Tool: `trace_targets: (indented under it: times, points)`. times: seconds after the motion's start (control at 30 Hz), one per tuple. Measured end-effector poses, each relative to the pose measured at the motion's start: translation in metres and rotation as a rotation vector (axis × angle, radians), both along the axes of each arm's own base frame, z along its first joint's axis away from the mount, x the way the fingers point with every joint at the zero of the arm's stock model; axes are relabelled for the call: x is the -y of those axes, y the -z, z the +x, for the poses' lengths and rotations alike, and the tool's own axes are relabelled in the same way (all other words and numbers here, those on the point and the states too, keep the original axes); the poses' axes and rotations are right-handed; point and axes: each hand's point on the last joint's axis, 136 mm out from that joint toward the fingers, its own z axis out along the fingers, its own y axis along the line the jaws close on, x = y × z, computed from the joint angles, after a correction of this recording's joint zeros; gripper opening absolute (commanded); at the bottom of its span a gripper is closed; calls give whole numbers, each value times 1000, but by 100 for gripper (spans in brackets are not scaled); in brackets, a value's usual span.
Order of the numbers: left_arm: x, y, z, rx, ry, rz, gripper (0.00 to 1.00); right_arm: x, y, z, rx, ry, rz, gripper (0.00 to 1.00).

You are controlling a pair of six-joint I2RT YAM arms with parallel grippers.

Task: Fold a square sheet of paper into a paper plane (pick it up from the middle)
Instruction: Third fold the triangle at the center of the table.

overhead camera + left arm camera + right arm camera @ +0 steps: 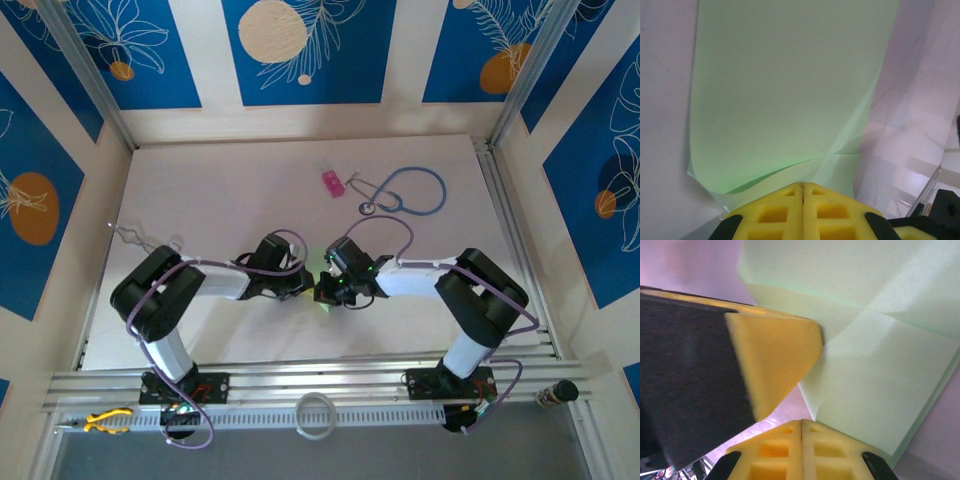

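Square sheet of paper point(790, 90) rests mid-table point(250, 170) (blue floral walls point(130, 50) around).

The top camera looks down from above and behind the arms point(200, 280), far enough back to take in the whole table point(250, 170). Each wrist camera sits just behind its own gripper and faces forward along it: the left gripper point(803, 186) and right gripper point(801, 422) show at the lower edge, very near the paper point(790, 90). All three views share that paper at mid-table
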Motion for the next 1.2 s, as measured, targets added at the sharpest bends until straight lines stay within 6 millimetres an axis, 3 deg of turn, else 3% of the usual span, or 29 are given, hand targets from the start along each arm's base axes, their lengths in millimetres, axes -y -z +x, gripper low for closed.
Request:
trace_targets:
  times: [0.23,0.53,0.9,1.1,1.2]
  points:
    - [0,0,0,1,1,0,0,7,10,-8,-18,2,-12,4]
    - [1,0,-1,0,3,0,0,10,10,-12,-5,2,3,5]
    - [2,0,0,-3,4,2,0,27,11,-34,-18,-12,7,5]
    - [2,1,0,-19,-13,0,0,40,10,-46,-29,-12,-8,5]
    - [2,1,2,-21,-47,-6,0,45,0,-44,-16,1,0,5]
